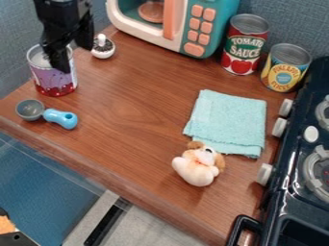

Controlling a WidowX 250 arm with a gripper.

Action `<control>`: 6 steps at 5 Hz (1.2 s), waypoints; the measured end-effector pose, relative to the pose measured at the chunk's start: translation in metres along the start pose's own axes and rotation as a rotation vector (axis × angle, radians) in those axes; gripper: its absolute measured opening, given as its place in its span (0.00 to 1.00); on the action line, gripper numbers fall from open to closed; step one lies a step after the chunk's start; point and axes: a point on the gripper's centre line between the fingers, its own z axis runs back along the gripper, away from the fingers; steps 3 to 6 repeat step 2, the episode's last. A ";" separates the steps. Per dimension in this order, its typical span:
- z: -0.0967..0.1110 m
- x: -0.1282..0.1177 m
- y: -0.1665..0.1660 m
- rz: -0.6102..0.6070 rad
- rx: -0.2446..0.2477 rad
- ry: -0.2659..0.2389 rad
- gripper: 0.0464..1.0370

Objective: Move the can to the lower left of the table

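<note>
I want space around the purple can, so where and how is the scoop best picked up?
Probably by the middle of its blue handle, from straight above, closing across its narrow width. The handle is slim and lies low, while the grey bowl is round and wider. The purple can stands close by, so descend clear of it.
</note>
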 end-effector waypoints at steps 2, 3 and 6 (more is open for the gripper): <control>0.025 -0.005 -0.014 -0.031 -0.070 -0.001 0.96; 0.025 -0.005 -0.014 -0.031 -0.070 -0.001 0.96; 0.025 -0.005 -0.014 -0.031 -0.070 -0.001 0.96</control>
